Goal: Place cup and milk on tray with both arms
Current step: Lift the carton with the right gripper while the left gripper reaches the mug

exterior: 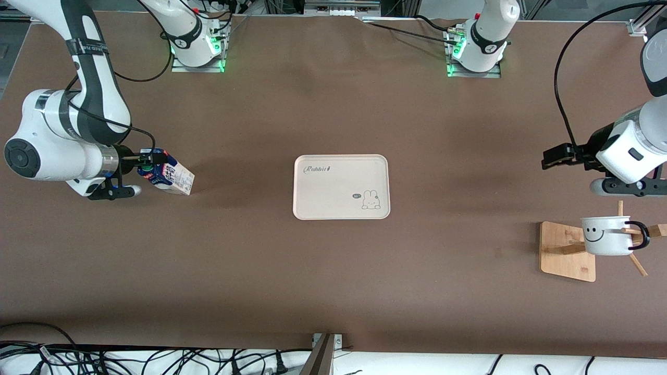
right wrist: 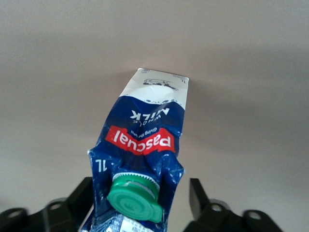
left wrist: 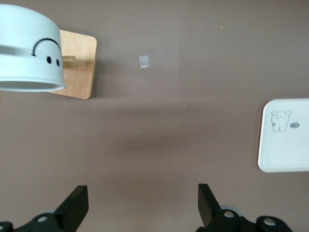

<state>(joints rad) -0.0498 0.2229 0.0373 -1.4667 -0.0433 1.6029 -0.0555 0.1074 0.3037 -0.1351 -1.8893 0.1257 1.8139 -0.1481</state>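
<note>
The brown table lay bare around the cream tray, which sat at its middle with rabbit lettering. Taking the tray as the dial in the front view, the dark blue milk, green-capped, stood at nine o'clock, toward my right arm's end. The white smiley cup hung on a wooden rack at three o'clock. My right gripper straddled the carton's top, fingers wide, one clear of it. My left gripper hovered spread wide over bare table at the cup's eleven o'clock.
</note>
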